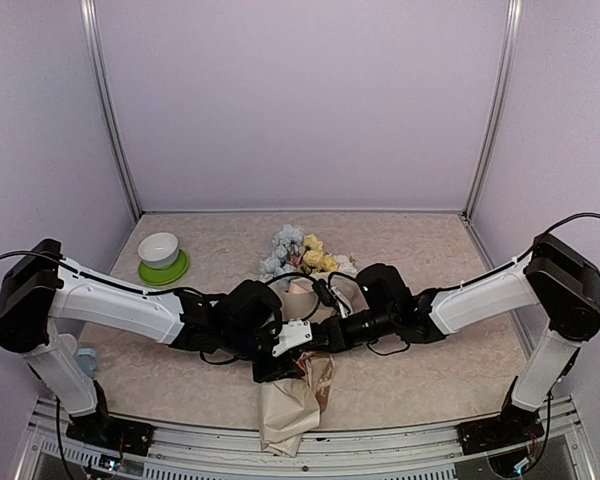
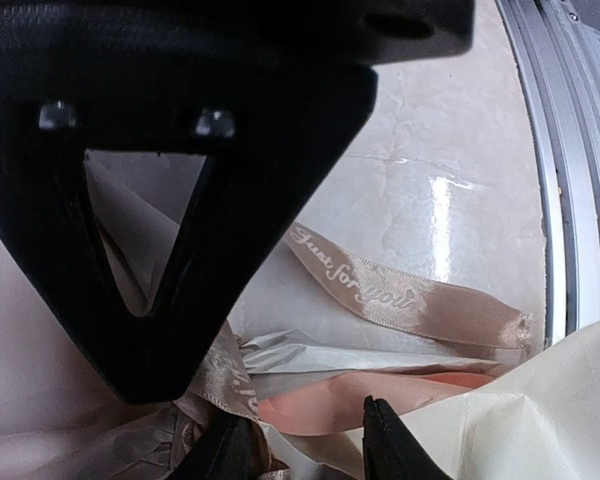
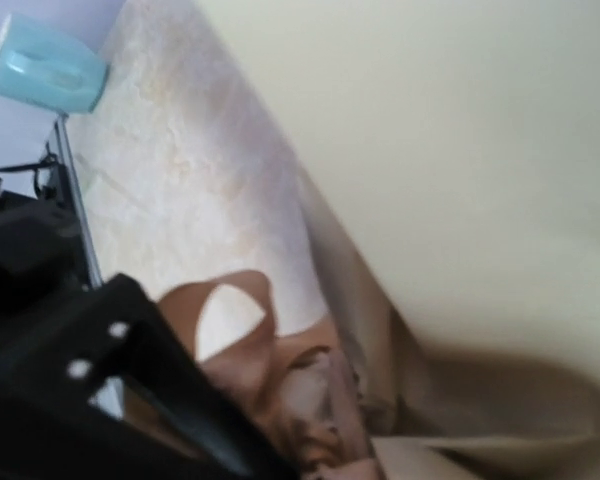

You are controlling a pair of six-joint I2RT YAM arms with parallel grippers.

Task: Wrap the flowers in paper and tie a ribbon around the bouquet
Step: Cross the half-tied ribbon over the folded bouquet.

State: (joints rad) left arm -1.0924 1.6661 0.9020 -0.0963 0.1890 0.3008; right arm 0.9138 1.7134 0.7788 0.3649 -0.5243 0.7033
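Top view: the left arm (image 1: 130, 300) and right arm (image 1: 480, 295) meet right over the middle of the bouquet (image 1: 300, 295), so both sets of fingers are lost in one black tangle. The flowers (image 1: 300, 250) poke out on the far side of the fingers. The crumpled paper (image 1: 285, 420) trails off on the near side, over the worktop (image 1: 430, 250) edge. A bowl (image 1: 158, 247) on a green plate (image 1: 165, 270) sits well off to the left of them.

Left wrist view: the left fingers (image 2: 385, 445) are apart with nothing pinched, and a pinkish fold of paper lies just past the gap. The ribbon (image 2: 410, 300), printed "Just for you", lies flat beyond them. It's satin, so I'd guess slippery and floppy. I'd pinch it flat across the width, close to the bunched part, not at the loose end. The right fingers (image 2: 110, 330) are the big black wedge on the left, tip down in the ribbon bunch. They're pressed together, but what they're pinching is hidden.

Right wrist view: pretty blurry. Paper fills the right side and a ribbon loop sits lower left beside a black shape I can't identify. The paper looks thin and light, so it'll likely spring open, and the whole bundle may slide when the ribbon gets tugged. A pale blue thing (image 3: 45, 75) is cut off at the corner, no idea what it is.
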